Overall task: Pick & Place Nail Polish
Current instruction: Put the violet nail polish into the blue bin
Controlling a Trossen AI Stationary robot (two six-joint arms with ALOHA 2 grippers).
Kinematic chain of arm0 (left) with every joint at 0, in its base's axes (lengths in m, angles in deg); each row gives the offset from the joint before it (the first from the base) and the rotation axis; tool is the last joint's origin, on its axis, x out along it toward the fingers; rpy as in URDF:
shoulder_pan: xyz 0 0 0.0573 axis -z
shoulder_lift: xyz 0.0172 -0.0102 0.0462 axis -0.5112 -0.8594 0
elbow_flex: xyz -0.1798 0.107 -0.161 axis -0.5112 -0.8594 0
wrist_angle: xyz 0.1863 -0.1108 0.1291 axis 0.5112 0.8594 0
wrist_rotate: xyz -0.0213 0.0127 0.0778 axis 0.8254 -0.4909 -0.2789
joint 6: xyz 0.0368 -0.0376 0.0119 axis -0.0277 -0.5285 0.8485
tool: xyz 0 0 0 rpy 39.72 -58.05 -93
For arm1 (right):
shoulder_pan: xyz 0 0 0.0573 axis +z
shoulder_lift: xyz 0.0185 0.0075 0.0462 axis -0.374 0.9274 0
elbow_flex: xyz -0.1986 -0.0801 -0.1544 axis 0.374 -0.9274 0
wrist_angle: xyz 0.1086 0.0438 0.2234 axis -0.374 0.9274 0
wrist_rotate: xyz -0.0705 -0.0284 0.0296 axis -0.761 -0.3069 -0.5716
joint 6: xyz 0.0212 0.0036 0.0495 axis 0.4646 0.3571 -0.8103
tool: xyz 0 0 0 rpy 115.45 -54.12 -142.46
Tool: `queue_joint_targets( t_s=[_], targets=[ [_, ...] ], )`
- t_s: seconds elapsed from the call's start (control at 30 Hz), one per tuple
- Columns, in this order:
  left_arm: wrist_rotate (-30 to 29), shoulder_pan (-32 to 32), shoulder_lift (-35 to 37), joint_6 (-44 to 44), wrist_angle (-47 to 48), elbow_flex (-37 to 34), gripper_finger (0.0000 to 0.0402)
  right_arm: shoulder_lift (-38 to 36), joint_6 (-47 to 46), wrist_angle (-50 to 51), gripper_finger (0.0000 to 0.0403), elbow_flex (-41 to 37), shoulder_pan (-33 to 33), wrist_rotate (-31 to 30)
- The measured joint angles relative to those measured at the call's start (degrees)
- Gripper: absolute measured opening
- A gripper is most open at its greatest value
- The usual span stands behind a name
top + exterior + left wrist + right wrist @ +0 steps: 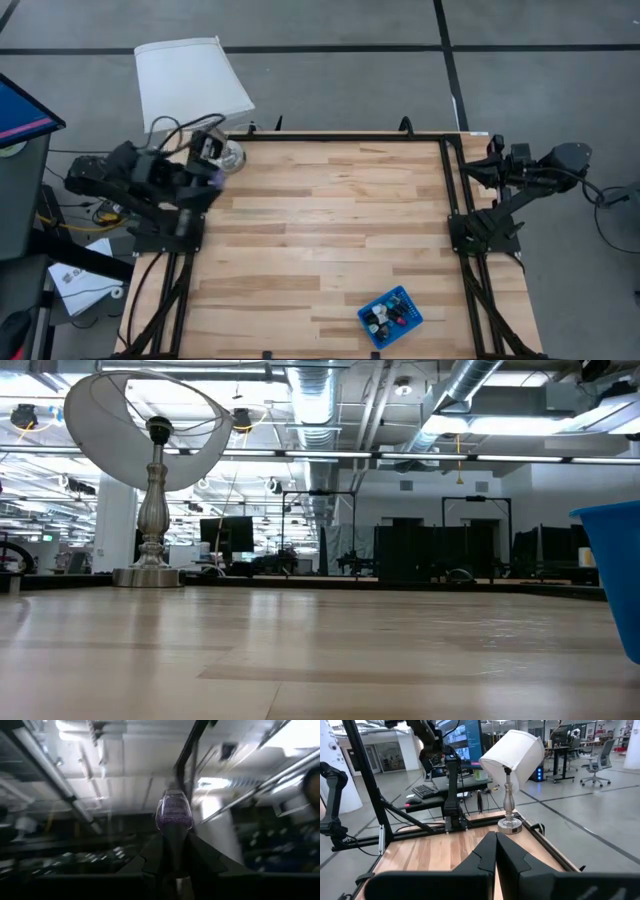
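My left gripper point(174, 834) is raised at the table's far left corner, tipped up toward the ceiling, and shut on a small purple nail polish bottle point(174, 810). In the high view this gripper point(212, 168) stands beside the lamp's base point(231, 155). Several more nail polish bottles point(384, 318) lie in the small blue tray point(405, 300) near the table's front edge. My right gripper point(496, 847) is shut on nothing and held level at the table's right edge, where its arm point(520, 175) is folded back. My left gripper pinches the purple bottle between its two fingers point(192, 851) at the bottle's lower, dark end point(174, 831). The glittery purple body point(174, 817) sticks out past the fingertips. The bottle is lifted clear of the table and points up along the fingers.
A lamp with a white shade point(190, 80) stands on the table's far left corner, right next to my left gripper; the low view shows its metal stem point(152, 510). The blue tray's wall point(612, 575) fills that view's right edge. Bare wooden tabletop point(330, 220) lies between the arms.
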Motion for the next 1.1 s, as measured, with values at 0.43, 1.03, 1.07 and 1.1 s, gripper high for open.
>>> queue_joint_targets(
  t_s=[0.43, 1.03, 1.07, 1.1],
  targets=[
    [-40.2, 0.0, -4.5, 32.9, 9.7, 0.0, 0.005, 0.0, -0.7, 0.1, 0.0, 0.0, 0.0, -1.7],
    [-52.7, -8.4, -6.0, 77.7, -7.0, 0.0, 0.005, 0.0, -0.7, 0.1, 0.0, 0.0, 0.0, -6.2],
    [-52.4, -8.7, -6.0, 78.7, -7.8, 0.0, 0.005, 0.0, -0.7, 0.1, 0.0, 0.0, 0.0, -6.2],
    [-52.5, -8.8, -6.0, 79.4, -8.4, 0.0, 0.005, 0.0, -0.7, 0.1, 0.0, 0.0, 0.0, -6.2]
  ],
)
